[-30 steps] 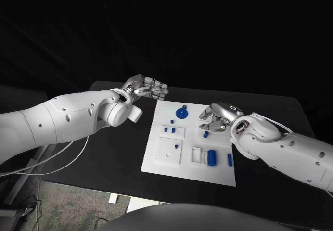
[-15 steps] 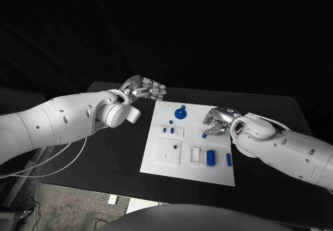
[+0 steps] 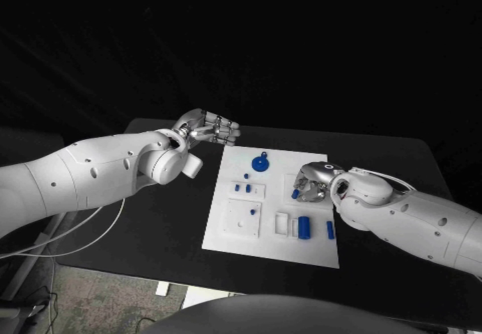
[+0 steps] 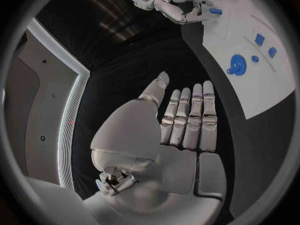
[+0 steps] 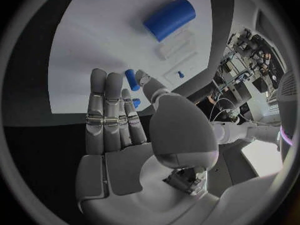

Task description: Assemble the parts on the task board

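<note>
The white task board lies mid-table. On it are a blue disc with a handle, two small pegs, a peg in a square block, a thick blue cylinder and a slim peg. My right hand is low over the board's right side. In the right wrist view a small blue peg sits between its thumb tip and fingers. Whether it is pinched is unclear. The left wrist view shows that peg at the right hand's fingertips. My left hand hovers off the board's far left corner, holding nothing.
The black table surrounds the board, with bare room on both sides. A white cable hangs from the left arm over the table's left edge. A white slot lies beside the thick cylinder.
My right hand has moved nearer and lower over the board, its fingertips now at the small blue peg that lay in front of it. The left hand has barely moved.
</note>
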{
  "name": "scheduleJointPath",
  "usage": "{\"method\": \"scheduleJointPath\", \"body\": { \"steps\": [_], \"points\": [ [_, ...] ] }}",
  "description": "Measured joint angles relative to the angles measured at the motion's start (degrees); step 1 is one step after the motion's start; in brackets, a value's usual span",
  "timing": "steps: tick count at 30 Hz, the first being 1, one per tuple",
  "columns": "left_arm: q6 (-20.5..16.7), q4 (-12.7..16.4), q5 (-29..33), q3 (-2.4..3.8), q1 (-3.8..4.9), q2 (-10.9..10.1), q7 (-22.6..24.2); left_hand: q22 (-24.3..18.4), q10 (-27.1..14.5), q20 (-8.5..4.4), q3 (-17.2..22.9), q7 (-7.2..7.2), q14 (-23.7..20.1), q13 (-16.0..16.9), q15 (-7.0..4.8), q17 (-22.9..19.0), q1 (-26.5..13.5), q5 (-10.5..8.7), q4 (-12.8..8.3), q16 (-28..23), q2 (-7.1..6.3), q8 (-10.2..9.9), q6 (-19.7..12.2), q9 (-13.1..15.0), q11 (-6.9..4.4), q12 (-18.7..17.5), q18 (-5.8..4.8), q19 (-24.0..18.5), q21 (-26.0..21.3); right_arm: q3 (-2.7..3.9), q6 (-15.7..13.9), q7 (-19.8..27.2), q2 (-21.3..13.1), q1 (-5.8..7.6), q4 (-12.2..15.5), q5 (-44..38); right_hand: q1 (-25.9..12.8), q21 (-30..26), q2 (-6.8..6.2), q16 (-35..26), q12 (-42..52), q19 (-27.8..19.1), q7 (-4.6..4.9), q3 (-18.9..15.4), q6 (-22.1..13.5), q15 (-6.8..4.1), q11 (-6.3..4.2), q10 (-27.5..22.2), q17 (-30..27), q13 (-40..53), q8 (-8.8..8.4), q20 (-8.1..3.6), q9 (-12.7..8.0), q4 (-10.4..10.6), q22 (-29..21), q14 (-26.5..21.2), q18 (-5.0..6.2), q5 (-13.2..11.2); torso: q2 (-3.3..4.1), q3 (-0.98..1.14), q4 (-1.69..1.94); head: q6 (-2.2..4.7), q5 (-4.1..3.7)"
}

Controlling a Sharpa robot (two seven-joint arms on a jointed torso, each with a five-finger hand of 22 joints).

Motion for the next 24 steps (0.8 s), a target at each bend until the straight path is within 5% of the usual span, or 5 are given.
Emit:
{"method": "scheduleJointPath", "body": {
  "steps": [10, 24],
  "points": [
    [0.08, -0.06, 0.00, 0.00, 0.00, 0.05, -0.02, 0.00, 0.00, 0.00, 0.00, 0.00, 0.00, 0.00, 0.00, 0.00, 0.00, 0.00, 0.00, 0.00, 0.00, 0.00, 0.00, 0.00, 0.00, 0.00, 0.00, 0.00, 0.00, -0.31, 0.10, 0.07, 0.73, -0.28, -0.27, -0.10, -1.66, 0.80, 0.91, 0.54, -0.38, 0.52, -0.25, 11.07, 3.03, -0.58, -0.77, 4.11, 0.45, 0.00, 0.00, -0.50, 0.00, -1.06, 2.51, 0.59, -0.33, -4.66, 0.02, 0.01, 0.01, 0.02, -0.18],
    [0.17, -0.23, 0.00, 0.00, 0.00, 0.24, -0.05, 0.01, 0.00, 0.00, 0.00, 0.00, 0.00, 0.00, 0.00, 0.00, 0.00, 0.00, 0.00, 0.00, 0.00, 0.00, 0.00, 0.00, 0.00, 0.00, 0.00, 0.00, 0.00, -0.35, -0.71, 0.12, 1.24, -0.46, -0.44, -0.11, -2.26, 1.11, 0.90, 0.77, -0.38, 0.72, -0.36, 13.44, 3.95, -0.82, -1.29, 5.44, 0.71, 0.00, -0.01, -0.70, -0.03, -0.56, 3.96, 0.83, -0.40, -5.33, 0.05, -0.12, 0.01, -0.31, -0.13]
  ]
}}
